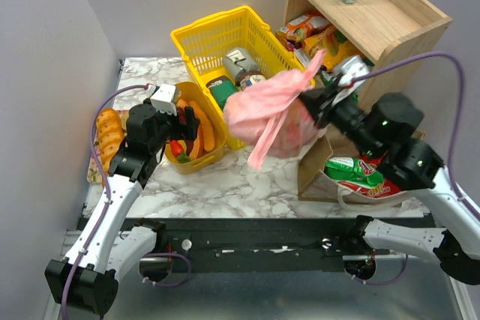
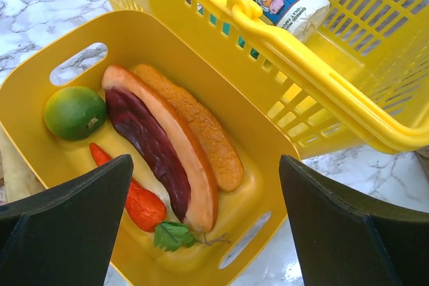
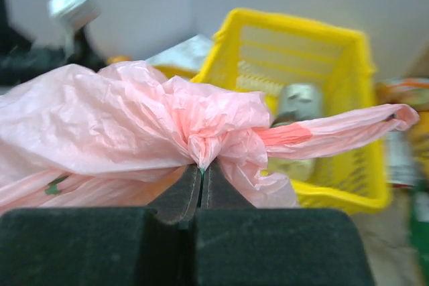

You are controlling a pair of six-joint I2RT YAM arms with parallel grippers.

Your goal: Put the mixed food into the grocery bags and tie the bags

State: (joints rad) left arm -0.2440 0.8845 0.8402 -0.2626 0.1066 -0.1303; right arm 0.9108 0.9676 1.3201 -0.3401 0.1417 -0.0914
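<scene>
Right gripper [image 3: 201,173]: squeezed tight on the bunched top of the pink bag [image 3: 120,122].
Left gripper [image 2: 205,212]: jaws wide, over the yellow tub [image 2: 154,38], close to the basket [image 2: 315,72] rim.

Thin pink plastic bag [image 1: 270,110] bulging and held up, gathered neck pinched in my right pincer [image 3: 201,175], brown paper bag [image 1: 313,174] just beside it, green-and-white crisp packet [image 1: 360,174] at its mouth, toy lime [image 2: 74,112], hot dog [image 2: 161,145] and red chilli pepper lying in a yellow tub [image 2: 221,85]
</scene>
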